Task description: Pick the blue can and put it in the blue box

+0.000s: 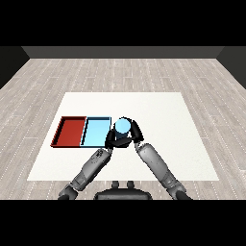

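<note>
Red tray (pixel 69 131) far left, blue tray (pixel 95 130) beside it, not yet holding can; you are mid-carry. Left hand (pixel 113 141) curled against blue can (pixel 122 127) at tray's right edge; right hand (pixel 135 135) curls round it from other side. Next, you shift can left over tray, lower, release. Forearms converge from lower corners

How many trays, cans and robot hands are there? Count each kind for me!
Trays: 2, a red tray and a light blue tray
Cans: 1, the blue can
Hands: 2, the left hand and right hand, both curled round the can
Total: 5
</note>
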{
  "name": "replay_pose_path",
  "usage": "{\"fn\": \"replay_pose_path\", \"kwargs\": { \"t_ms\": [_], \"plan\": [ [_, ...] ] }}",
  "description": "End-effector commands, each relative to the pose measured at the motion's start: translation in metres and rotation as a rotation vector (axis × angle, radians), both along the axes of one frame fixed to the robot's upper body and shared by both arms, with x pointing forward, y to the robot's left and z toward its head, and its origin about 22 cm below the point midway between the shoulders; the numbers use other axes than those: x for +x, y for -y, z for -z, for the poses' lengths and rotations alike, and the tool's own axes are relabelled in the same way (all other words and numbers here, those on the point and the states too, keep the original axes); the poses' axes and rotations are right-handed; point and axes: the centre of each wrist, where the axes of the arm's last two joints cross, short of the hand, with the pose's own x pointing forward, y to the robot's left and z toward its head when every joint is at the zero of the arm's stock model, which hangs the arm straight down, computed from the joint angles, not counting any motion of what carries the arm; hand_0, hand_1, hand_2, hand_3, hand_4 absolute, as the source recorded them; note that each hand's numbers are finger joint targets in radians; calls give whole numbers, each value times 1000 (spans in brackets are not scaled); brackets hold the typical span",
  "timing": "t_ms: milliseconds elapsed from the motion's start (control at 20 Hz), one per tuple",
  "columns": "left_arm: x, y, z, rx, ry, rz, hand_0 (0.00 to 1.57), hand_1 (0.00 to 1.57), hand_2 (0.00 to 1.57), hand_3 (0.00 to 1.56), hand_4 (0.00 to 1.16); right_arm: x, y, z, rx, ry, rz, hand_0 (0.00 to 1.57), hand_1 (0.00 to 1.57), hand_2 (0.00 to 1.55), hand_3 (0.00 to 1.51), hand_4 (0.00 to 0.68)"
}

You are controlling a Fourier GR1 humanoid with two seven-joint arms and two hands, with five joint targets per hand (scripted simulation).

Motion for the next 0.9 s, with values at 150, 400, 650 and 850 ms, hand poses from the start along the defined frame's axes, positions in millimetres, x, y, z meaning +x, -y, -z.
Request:
{"fn": "replay_pose_path", "kwargs": {
  "t_ms": [150, 400, 650, 850],
  "plan": [
    [4, 2, -6, -18, 45, -31, 1571, 1571, 1571, 1488, 1128, -1, 7, 1, -23, -30, 0, 0, 0, 0, 0, 0],
    [12, -9, -17, -20, 56, -32, 1571, 1571, 1571, 1488, 1128, 0, -2, 9, -66, 2, -25, 0, 0, 0, 0, 0],
    [0, -26, 13, 21, 53, -48, 1571, 1571, 1571, 1488, 1133, -10, 23, 16, -21, -20, 5, 0, 0, 0, 0, 0],
    [3, -32, -9, 33, 57, -82, 1571, 1571, 1571, 1490, 1129, 3, 46, -12, 108, -54, 71, 0, 0, 0, 0, 0]
  ]
}}
